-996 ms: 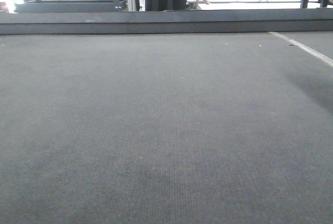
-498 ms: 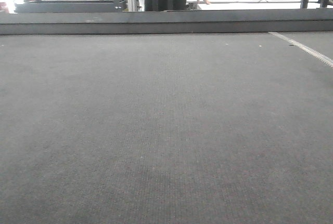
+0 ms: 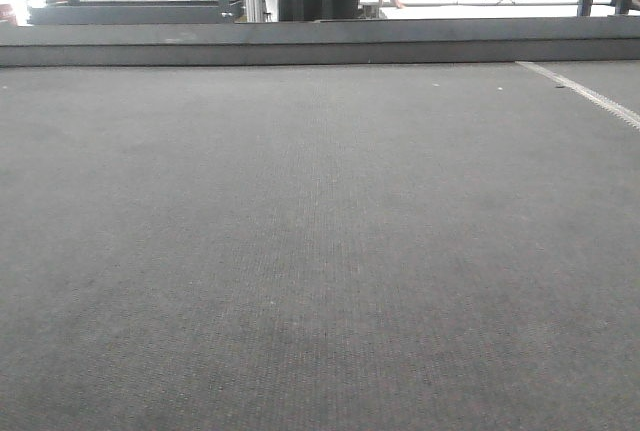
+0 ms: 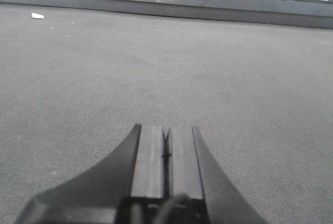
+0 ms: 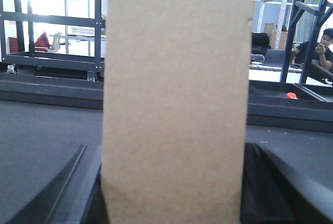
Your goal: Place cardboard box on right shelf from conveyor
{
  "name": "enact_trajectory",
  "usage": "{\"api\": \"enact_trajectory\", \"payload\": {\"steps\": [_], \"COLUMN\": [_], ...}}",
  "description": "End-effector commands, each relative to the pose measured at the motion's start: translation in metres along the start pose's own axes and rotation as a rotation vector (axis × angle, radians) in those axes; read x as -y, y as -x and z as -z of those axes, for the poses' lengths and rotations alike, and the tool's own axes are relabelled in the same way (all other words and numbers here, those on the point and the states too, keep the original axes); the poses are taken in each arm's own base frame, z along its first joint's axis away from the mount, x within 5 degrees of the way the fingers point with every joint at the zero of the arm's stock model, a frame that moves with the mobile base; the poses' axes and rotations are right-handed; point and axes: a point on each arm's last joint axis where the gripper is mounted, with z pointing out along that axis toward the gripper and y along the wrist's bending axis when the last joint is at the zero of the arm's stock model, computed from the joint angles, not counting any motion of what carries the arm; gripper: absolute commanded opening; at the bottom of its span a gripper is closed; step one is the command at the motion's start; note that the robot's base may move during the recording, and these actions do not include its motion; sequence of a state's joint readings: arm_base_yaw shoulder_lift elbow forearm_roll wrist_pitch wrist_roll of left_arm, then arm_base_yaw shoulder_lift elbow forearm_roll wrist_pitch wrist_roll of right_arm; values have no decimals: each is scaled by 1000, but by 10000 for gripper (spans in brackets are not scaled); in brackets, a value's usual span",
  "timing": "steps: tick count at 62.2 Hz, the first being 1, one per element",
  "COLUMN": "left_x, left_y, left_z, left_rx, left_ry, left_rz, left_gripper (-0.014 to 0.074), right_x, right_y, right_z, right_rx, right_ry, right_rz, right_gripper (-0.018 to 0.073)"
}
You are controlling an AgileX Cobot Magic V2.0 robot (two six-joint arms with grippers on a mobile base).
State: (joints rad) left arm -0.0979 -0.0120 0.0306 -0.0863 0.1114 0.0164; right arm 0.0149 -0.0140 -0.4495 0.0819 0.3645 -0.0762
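A: While the right gripper (image 5: 174,193) is pinching the cardboard box (image 5: 177,78) over the conveyor (image 5: 41,125), is it straining?
B: Unlikely. It is seeming light but dentable, so flat sides suit. Fingers of the left gripper (image 4: 166,131) are pressing together.

Wide free passage is offered over the flat conveyor (image 3: 320,251) belt across the whole front view. The far edge is closed off by a low raised rail (image 3: 320,43) running the full width. A pale stripe (image 3: 590,96) is laid flush at right and is no obstacle. Open belt is left ahead of the left pincer (image 4: 166,154), jaws pressed together, up to the rail. A small white scrap (image 4: 37,15) is seen far left. The right pincer (image 5: 174,198) is filled by the upright cardboard box (image 5: 174,78), so the middle of that view is blocked. Dark frame uprights (image 5: 99,21) are stood beyond the rail.
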Motion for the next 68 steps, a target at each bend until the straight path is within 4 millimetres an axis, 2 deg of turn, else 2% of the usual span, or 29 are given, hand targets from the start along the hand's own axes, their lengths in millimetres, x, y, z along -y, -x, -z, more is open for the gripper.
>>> {"api": "enact_trajectory", "payload": {"steps": [1,68], "left_x": [0,0], "left_y": [9,9], "left_z": [1,1], "left_rx": [88,88], "left_ry": [-8,-8], "left_rz": [4,4], "left_gripper": [-119,-119], "right_x": [1,1], "right_y": [17,17], "right_z": [5,5], "right_rx": [134,133], "right_ry": [-14,-14], "right_rz": [14,14], "right_gripper": [312,312]}}
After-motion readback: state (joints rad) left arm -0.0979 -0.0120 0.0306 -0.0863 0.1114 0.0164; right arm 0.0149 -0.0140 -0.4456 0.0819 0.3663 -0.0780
